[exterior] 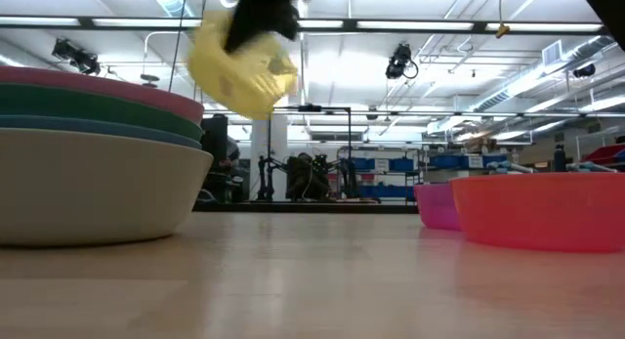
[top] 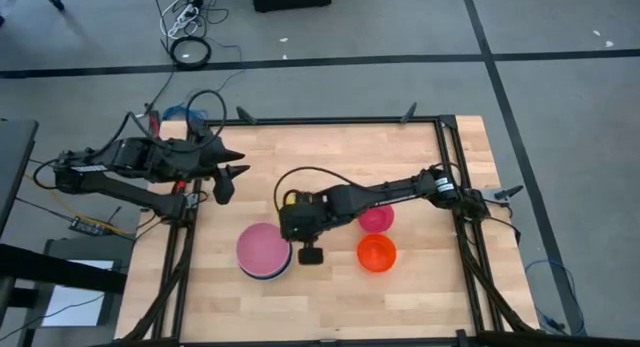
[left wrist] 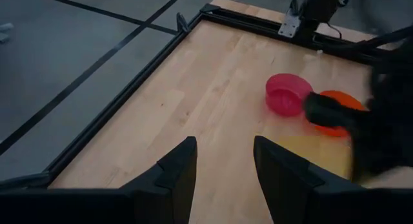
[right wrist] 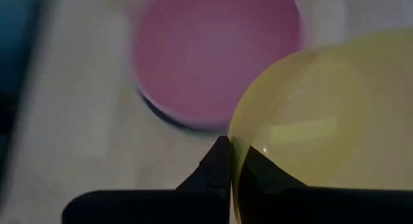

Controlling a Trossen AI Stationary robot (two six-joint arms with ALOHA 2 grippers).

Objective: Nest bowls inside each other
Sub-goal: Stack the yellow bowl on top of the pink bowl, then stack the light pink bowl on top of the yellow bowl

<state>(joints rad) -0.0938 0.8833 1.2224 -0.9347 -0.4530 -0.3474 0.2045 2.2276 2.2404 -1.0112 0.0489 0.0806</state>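
My right gripper (right wrist: 230, 146) is shut on a yellow bowl (right wrist: 316, 114), which hangs tilted above the table in the low view (exterior: 239, 70). From above only a sliver of that bowl (top: 291, 199) shows past the wrist. To its near left stands a stack of bowls (top: 264, 250), the pink one on top. In the low view this stack (exterior: 88, 153) has green, blue and pale white bowls beneath the pink. A magenta bowl (top: 376, 219) and an orange-red bowl (top: 376, 252) rest on their bases to the right. My left gripper (left wrist: 222, 166) waits open at the far left. My right gripper pinches the yellow bowl's rim (right wrist: 233, 130), one finger inside the bowl and one outside its wall. The fingers slant down from above. The bowl is lifted clear of the table and hangs tilted, to the right of the pink-topped stack.
Black frame rails (top: 448, 167) run along the table's left, right and far edges. Bare wood (top: 340, 152) lies across the far half of the table and between the stack and the magenta bowl.
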